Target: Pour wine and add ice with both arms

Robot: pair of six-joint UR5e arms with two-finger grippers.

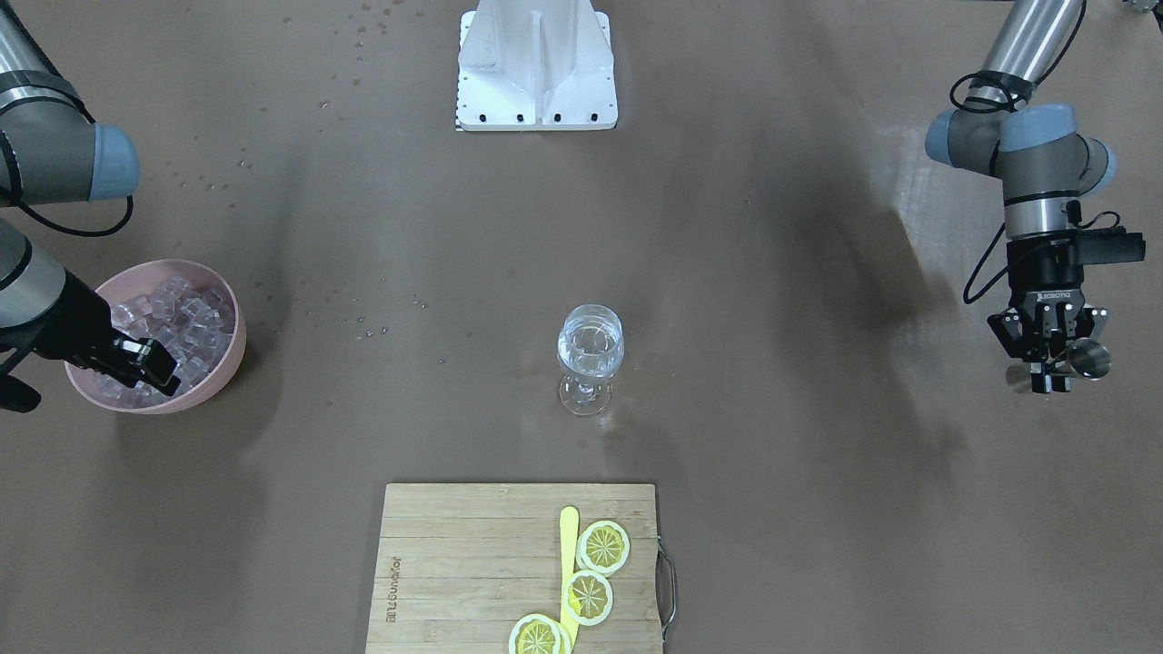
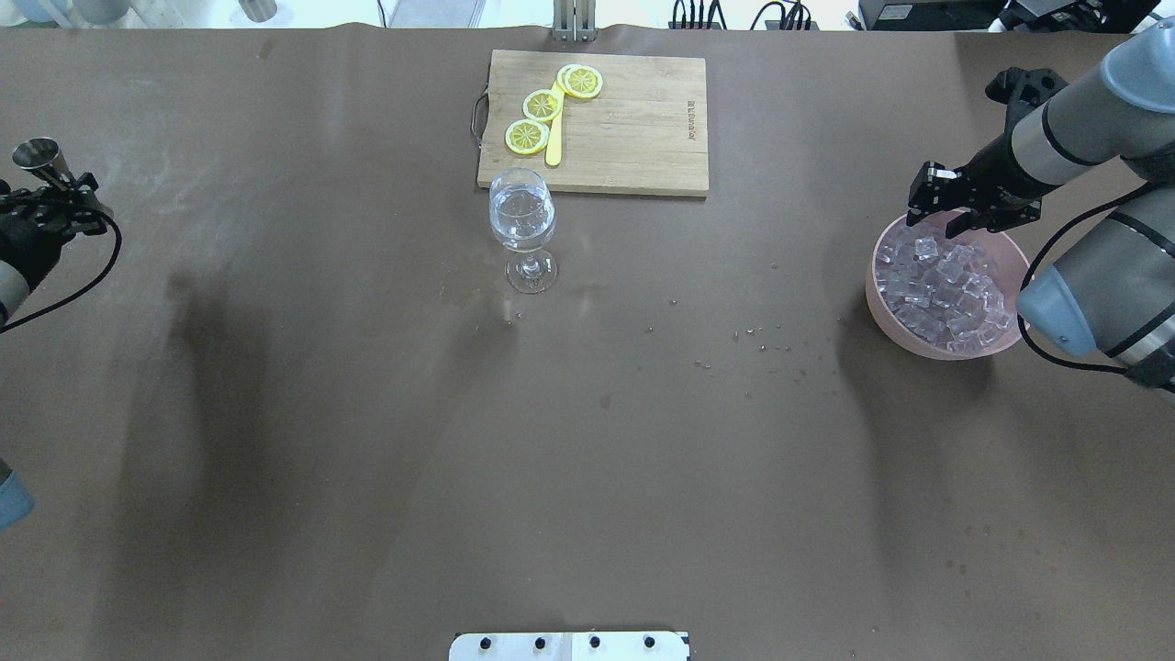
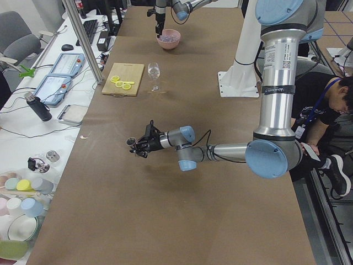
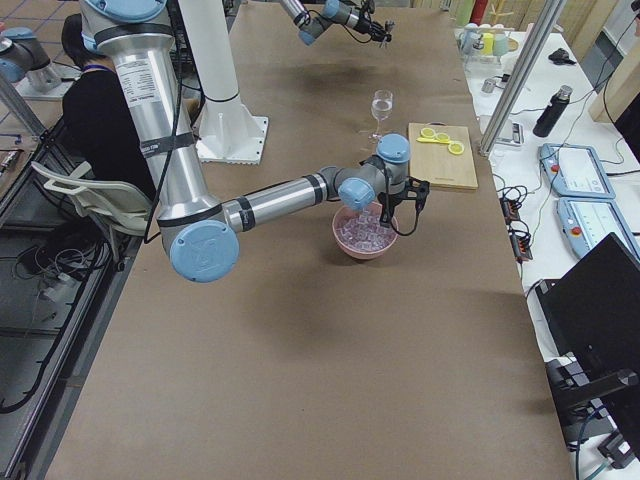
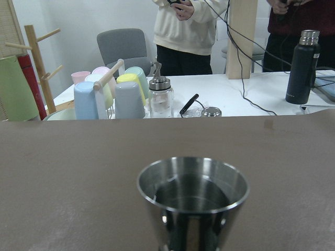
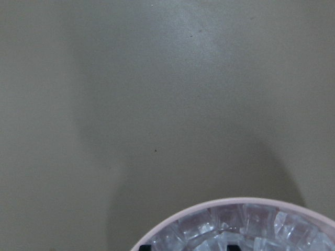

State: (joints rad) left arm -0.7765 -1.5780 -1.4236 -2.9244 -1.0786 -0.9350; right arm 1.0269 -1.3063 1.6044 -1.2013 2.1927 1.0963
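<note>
**Left end effector.** The left end effector (image 1: 1049, 374) is closed on a small conical stainless-steel measuring cup (image 1: 1088, 359). The cup is pinched between the fingers and held clear of the brown surface (image 1: 727, 272). In the left wrist view the cup is presented mouth-up. Whether any liquid is left inside cannot be told.

**Right end effector.** The right end effector (image 1: 150, 363) is positioned low over a round pink plastic bowl (image 1: 229, 363), near its rim. The bowl is heaped with the ice (image 1: 186, 313), small clear glassy cubes. The fingers are partly spread, and no cube is pinched yet.

**Layout.** Directions are read in the overhead view, with 12 o'clock at the far edge.
- A clear stemmed wine glass (image 1: 584, 397) stands upright near the middle of the surface.
- The left end effector is well apart from the glass at 9 o'clock.
- The pink bowl is well apart from the glass between 3 and 4 o'clock.
- A rectangular bamboo cutting board (image 1: 454, 563) carrying yellow lemon slices (image 1: 603, 546) lies just beside the glass at 1 o'clock.

**Task status.** The wine (image 1: 591, 345), a colourless liquid, is seen in the glass, so the pouring step is judged done. Whether any cubes are already in the glass cannot be told. The ice step is judged to be in hand: cubes are to be taken from the bowl and carried to the glass.
</note>
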